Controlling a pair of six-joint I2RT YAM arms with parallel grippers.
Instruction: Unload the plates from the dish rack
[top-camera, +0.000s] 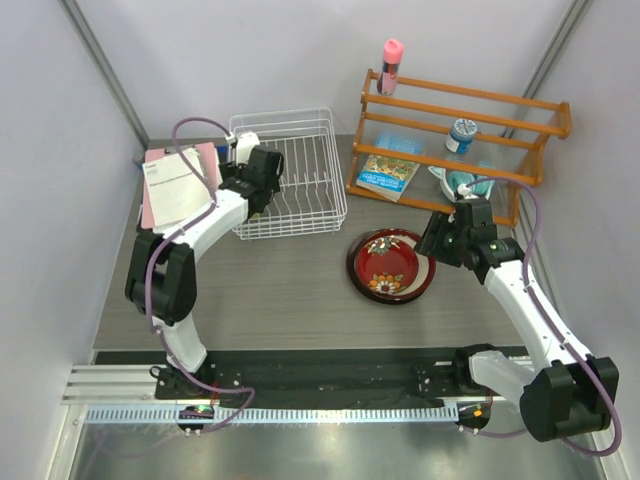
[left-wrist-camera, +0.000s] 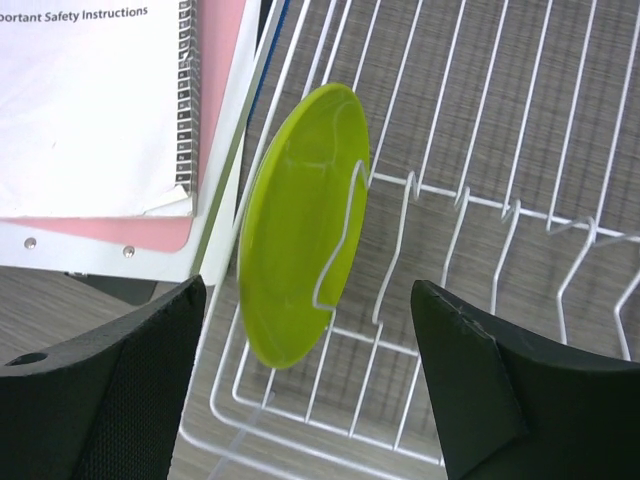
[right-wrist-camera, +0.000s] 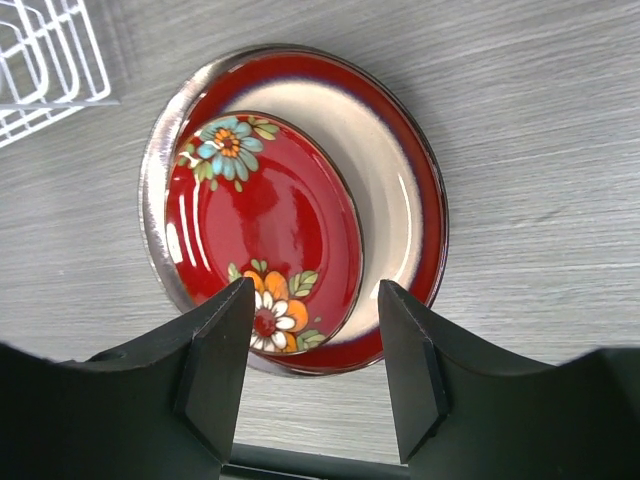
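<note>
Left gripper: jaws spread wide, hovering over left end of dish rack, holding nothing. Lime green plate stands on edge, tilted, in end divider slot, only plate in rack. Spiral-bound booklet lies just beside rack. Right gripper: part open, empty, above stack on table. Stack: red floral plate on dark-red-rimmed cream plate, grey rim of third plate showing underneath.
</note>
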